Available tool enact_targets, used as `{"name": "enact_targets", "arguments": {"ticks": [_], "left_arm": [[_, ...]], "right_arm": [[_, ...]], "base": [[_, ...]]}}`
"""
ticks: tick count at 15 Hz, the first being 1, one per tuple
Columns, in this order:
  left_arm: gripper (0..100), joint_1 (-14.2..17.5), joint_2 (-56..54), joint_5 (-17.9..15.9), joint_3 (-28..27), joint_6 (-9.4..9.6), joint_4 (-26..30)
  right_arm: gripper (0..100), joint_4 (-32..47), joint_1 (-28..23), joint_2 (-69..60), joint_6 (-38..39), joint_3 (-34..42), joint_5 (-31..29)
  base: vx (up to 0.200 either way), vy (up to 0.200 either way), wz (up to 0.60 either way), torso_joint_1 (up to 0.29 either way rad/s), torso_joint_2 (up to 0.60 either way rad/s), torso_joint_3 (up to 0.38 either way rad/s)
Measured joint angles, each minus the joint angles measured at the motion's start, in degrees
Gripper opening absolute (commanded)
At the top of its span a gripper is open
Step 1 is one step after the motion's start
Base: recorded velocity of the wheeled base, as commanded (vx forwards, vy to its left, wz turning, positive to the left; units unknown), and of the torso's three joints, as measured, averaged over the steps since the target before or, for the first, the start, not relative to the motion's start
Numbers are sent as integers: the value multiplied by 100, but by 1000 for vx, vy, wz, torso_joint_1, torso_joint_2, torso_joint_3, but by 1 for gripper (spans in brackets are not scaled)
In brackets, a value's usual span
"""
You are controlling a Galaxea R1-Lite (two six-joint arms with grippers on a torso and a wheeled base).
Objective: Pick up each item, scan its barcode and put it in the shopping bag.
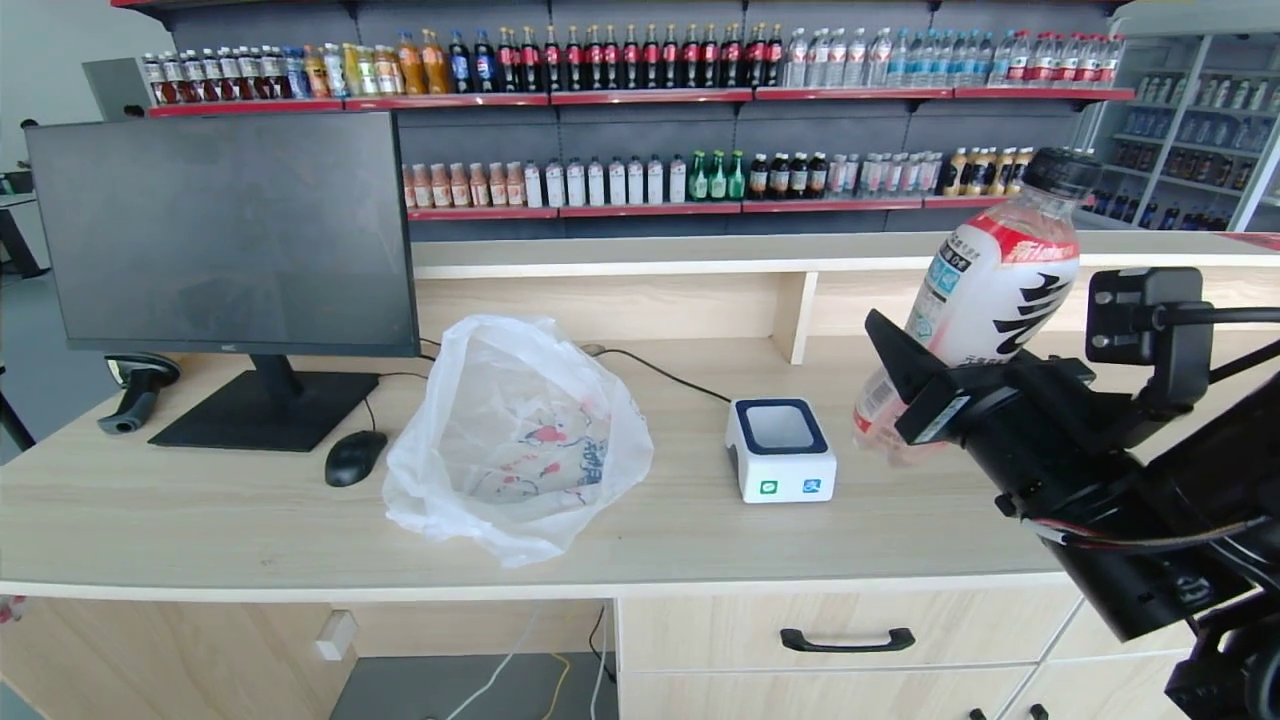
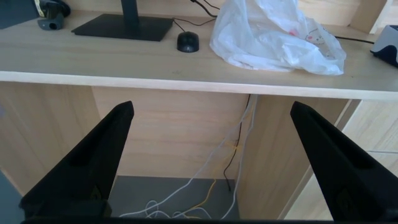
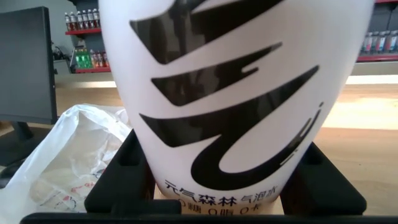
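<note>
My right gripper [image 1: 925, 395] is shut on a white drink bottle [image 1: 985, 290] with a black cap, a red band and bold black lettering. It holds the bottle tilted in the air, above the counter and just right of the white barcode scanner [image 1: 781, 448]. The bottle's label [image 3: 230, 99] sits close in front of the right wrist camera. A thin white plastic shopping bag [image 1: 515, 435] lies crumpled and open on the counter, left of the scanner. My left gripper [image 2: 211, 162] hangs open in front of the counter's edge, with nothing between its fingers.
A monitor [image 1: 225, 235] on a black stand, a mouse [image 1: 355, 457] and a handheld scanner [image 1: 135, 390] occupy the counter's left side. Cables run behind the bag. A raised wooden ledge [image 1: 800, 255] backs the counter. Shelves of bottles [image 1: 640, 60] line the wall. Drawers [image 1: 846, 640] sit below.
</note>
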Motion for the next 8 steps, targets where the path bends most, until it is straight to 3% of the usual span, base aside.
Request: {"name": "enact_targets", "arguments": {"ticks": [3,8], "left_arm": [[100,0,0,0,0,-6,0],[100,0,0,0,0,2,0]], "right_arm": [[0,6,2,-13,5,10,0],[0,11,-13,-32,16,7,0]], "base": [[0,200,0,12,1,1],[0,0,0,0,0,0]]}}
